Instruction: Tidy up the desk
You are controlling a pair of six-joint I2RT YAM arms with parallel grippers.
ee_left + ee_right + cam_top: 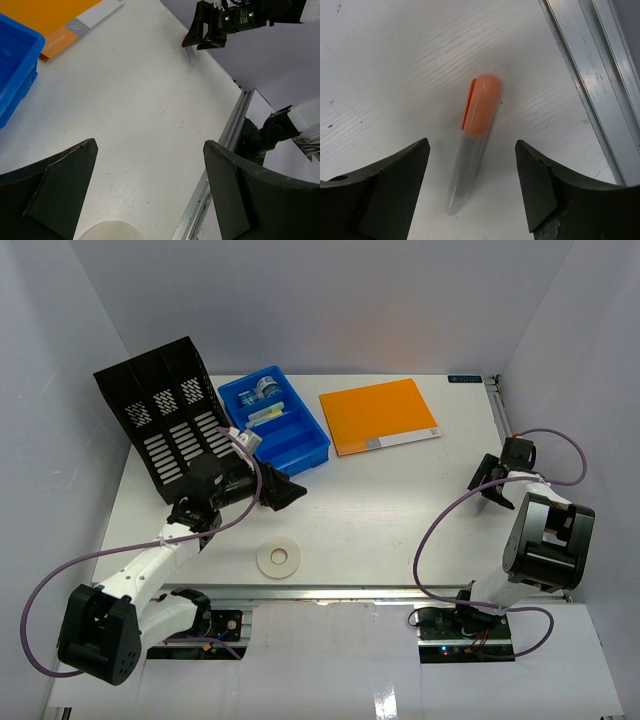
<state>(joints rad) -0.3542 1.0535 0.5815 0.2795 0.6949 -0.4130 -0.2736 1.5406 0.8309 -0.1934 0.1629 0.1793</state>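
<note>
The white desk [400,510] fills the view from above. Near its right edge lies a clear highlighter with an orange cap [481,107], small and grey in the left wrist view [190,54]. My right gripper [491,483] [471,150] is low over it and open. One jaw stands on each side of the clear barrel, with a gap on both sides. My left gripper [285,490] [150,190] hangs open and holds nothing. It is just right of the black rack, above and behind a white tape roll [279,559] [107,231].
A black slotted file rack [165,415] stands at the back left. Beside it is a blue compartment tray [300,445] with small items. An orange folder [378,415] lies at the back centre. A metal rail [590,75] runs along the desk's right edge, close to the highlighter.
</note>
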